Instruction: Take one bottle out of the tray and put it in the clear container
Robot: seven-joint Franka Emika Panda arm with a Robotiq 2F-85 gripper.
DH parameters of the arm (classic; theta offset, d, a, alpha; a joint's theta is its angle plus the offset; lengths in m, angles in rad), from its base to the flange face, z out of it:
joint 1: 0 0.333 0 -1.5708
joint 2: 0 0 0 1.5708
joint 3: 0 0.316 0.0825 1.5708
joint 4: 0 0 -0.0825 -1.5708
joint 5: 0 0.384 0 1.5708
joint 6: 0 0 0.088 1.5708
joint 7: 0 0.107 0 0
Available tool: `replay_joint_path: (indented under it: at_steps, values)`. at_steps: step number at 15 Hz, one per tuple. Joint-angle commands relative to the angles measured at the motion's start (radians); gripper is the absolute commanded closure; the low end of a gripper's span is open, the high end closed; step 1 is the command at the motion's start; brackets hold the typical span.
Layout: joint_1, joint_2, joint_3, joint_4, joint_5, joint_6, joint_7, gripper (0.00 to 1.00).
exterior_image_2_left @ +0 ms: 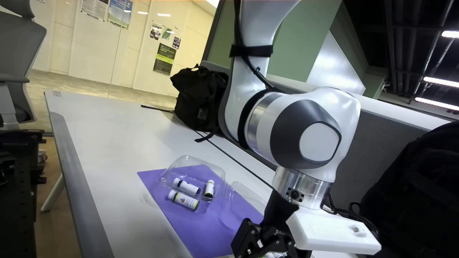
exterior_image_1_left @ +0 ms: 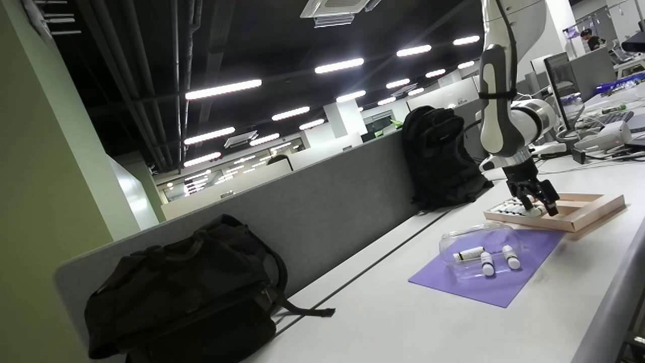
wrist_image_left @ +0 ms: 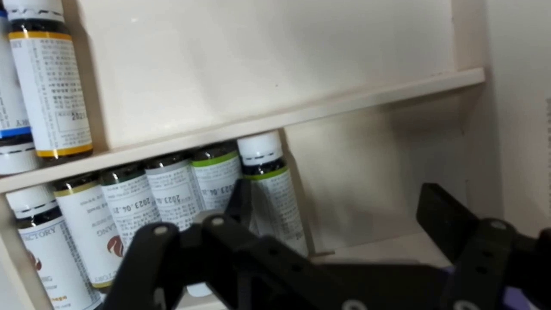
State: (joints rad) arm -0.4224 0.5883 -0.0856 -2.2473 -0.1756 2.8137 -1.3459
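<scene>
Nearest the wrist camera, a black two-fingered pincer (wrist_image_left: 338, 206) stands released over the shallow light-brown wooden tray (exterior_image_1_left: 599, 212), its jaws well apart and holding nothing. Just beside one finger (wrist_image_left: 241, 202), on the inner side of the gap, lies the end of a row: a small dark bottle (wrist_image_left: 280, 202) with a white cap, white label and green band. Outside that finger more white-labelled bottles (wrist_image_left: 174, 196) lie side by side. Away from the pincer, past the tray's rim, a clear plastic container (exterior_image_2_left: 193, 170) sits on a flat purple mat (exterior_image_2_left: 200, 236), with three similar bottles (exterior_image_1_left: 468, 253) in or against it.

The task looks to be at its approach: the pincer is in place and the end bottle seems the likeliest pick, while the grasp, lift, carry and release are all left. Whether any of those three counts toward this task cannot be told.

The pincer hides the near ends of several bottles, and whether its finger touches the end bottle is unclear. In an exterior view, below the white-and-grey arm (exterior_image_2_left: 304, 132), the lower edge cuts off the fingertips and most of the tray. The container's walls are faint, so I cannot say that all three lie inside.
</scene>
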Motion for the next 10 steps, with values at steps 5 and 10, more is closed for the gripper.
replay_joint_path:
  at_steps: [5,10]
  values:
    - [-0.011,0.025,0.012,-0.006,0.002,0.002,0.001,0.0]
    - [0.006,0.044,0.002,-0.009,-0.013,0.011,0.012,0.25]
